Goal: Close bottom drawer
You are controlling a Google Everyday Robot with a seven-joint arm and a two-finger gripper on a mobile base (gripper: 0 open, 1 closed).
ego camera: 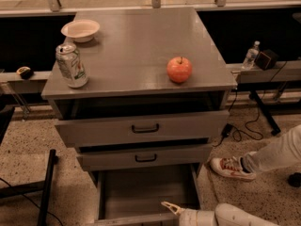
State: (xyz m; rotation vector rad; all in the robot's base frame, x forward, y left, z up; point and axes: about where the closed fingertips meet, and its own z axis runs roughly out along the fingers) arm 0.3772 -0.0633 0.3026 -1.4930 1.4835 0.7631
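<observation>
So the bottom drawer (146,192), the lowest of three in the grey metal desk (136,46), is hanging wide open out of the desk's front. You look straight down into its plain grey tray, and its front panel is right at the lower edge of the view (only a sliver of it shows).

The tool (170,207), a pale beige tip on a chunky white arm (225,216), is down low at the desk's front-right. It's over the near right corner of that open drawer, close to the front panel. I honestly can't tell if the tool is spread or pressed together, or whether it's touching the drawer.

Above it in the desk are the mid-sized grey drawer (146,157) and the big grey top drawer (141,128), each with a small black handle. Both stick out a bit from the frame.

On the desk's top there's a round red-orange apple (179,69) near the front right. A white-and-green drinks can (71,65) stands upright at the front left corner, and a shallow cream bowl (80,30) sits behind the can at the back left.

Off to the desk's right, a white sneaker with red trim (231,168) is on the speckled floor. A clear plastic water bottle (251,55) stands on a ledge further back on that side.
</observation>
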